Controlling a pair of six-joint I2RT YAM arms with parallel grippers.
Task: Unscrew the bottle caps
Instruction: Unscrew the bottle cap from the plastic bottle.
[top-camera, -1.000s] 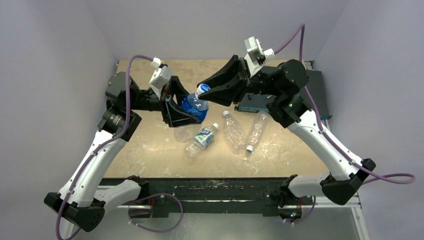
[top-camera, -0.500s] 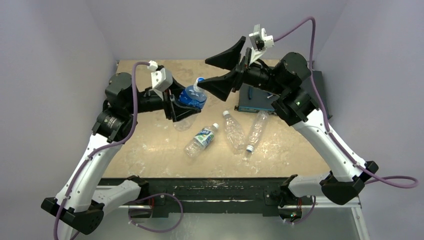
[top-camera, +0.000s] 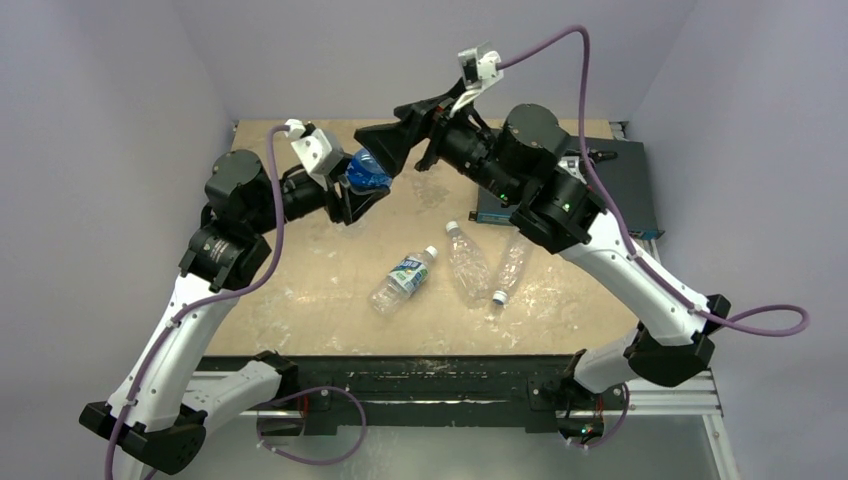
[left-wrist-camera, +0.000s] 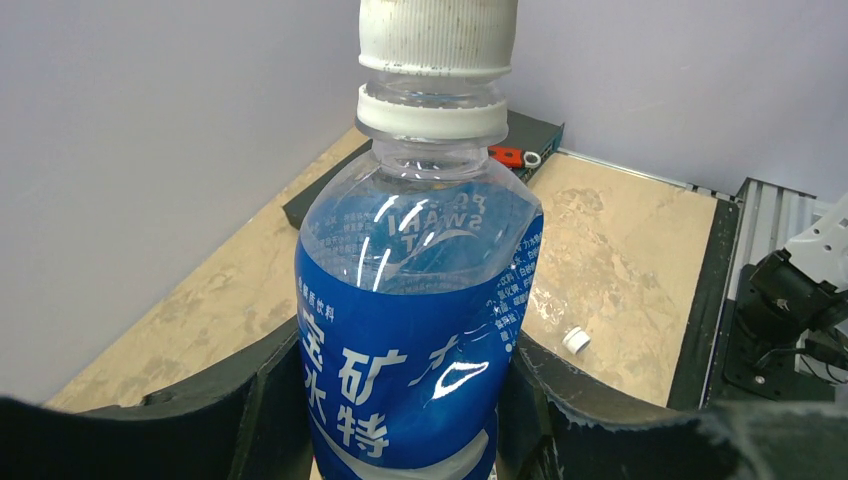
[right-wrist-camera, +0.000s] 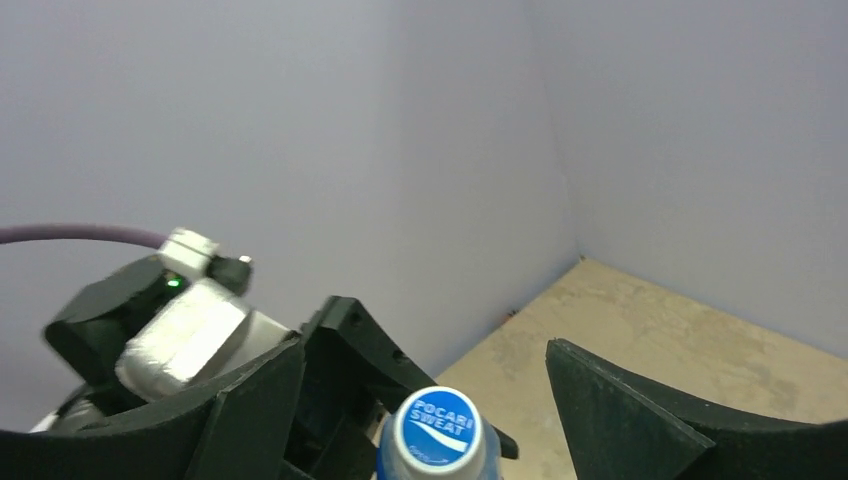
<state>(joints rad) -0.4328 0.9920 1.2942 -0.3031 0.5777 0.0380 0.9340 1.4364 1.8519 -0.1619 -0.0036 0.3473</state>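
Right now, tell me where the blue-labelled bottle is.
In the top view the blue-labelled bottle is raised over the far left part of the table, clamped in the left gripper, with the open right gripper at its cap.

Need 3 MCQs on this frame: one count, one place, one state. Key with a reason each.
1. Bottles lying on the table: A one, B three, C five.
2. The blue-labelled bottle is: A in the left end effector, B flat on the table, C standing on the table.
3. The right end effector is: A shut on a bottle, B shut on nothing, C open.
Key: 1 B, three lie mid-table; 2 A, its jaws clamp the label; 3 C, its jaws stand wide of the cap.
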